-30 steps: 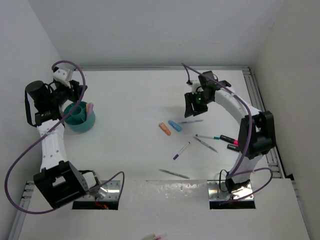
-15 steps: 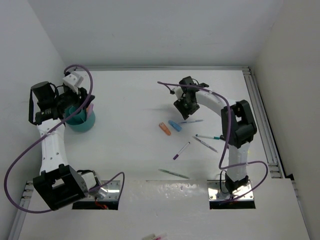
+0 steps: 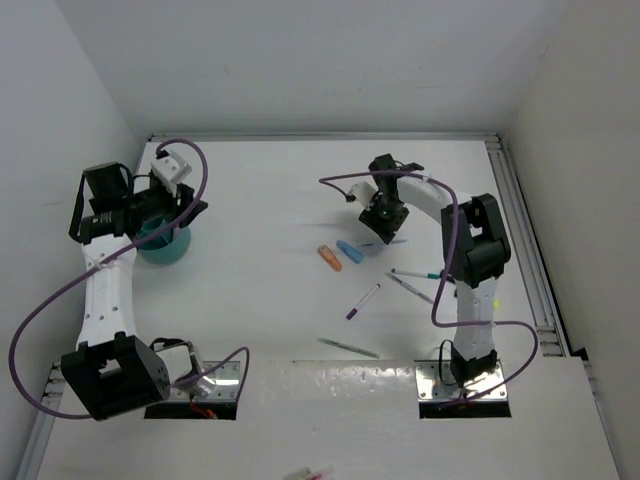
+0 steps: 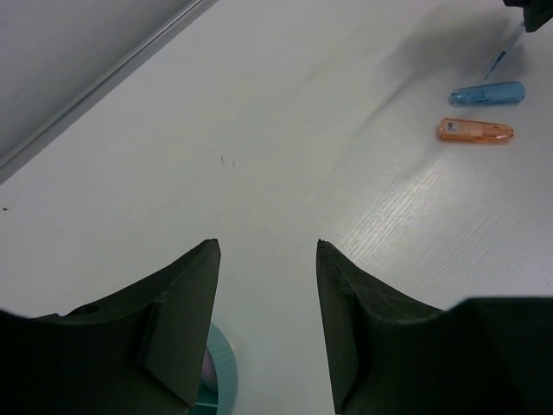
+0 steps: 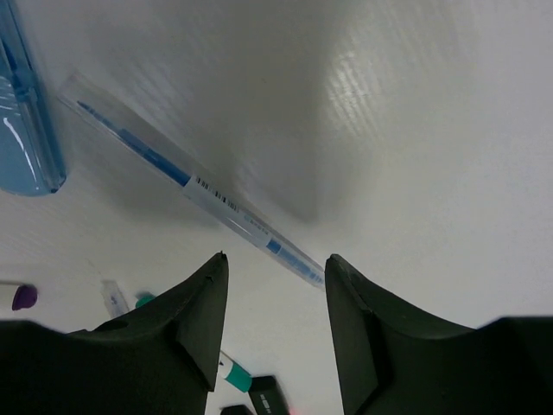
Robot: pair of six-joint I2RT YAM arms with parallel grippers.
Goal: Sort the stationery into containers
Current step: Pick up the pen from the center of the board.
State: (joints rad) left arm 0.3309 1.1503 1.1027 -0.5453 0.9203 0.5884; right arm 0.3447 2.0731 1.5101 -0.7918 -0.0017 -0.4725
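Note:
The teal cup [image 3: 165, 243] stands at the left; its rim [image 4: 222, 373] shows below my left fingers. My left gripper [image 3: 183, 208] is open and empty just above and right of the cup. My right gripper [image 3: 386, 222] is open and empty, low over a thin clear blue pen [image 5: 194, 187], which lies just ahead of its fingertips [image 5: 216, 268]. An orange highlighter [image 3: 329, 257] and a blue highlighter [image 3: 349, 251] lie side by side mid-table; both show in the left wrist view, orange [image 4: 473, 130] and blue [image 4: 486, 93]. The blue one also shows in the right wrist view [image 5: 24, 130].
A purple-ended pen [image 3: 362, 301], a grey pen [image 3: 348, 347], a teal-capped pen [image 3: 417, 273] and another thin pen [image 3: 412, 289] lie right of centre. A metal rail [image 3: 520, 220] runs along the right edge. Purple cables loop from both arms.
The left gripper has swung right and slightly down, still near the cup. The right arm has folded in and its gripper has come down over the thin blue pen.

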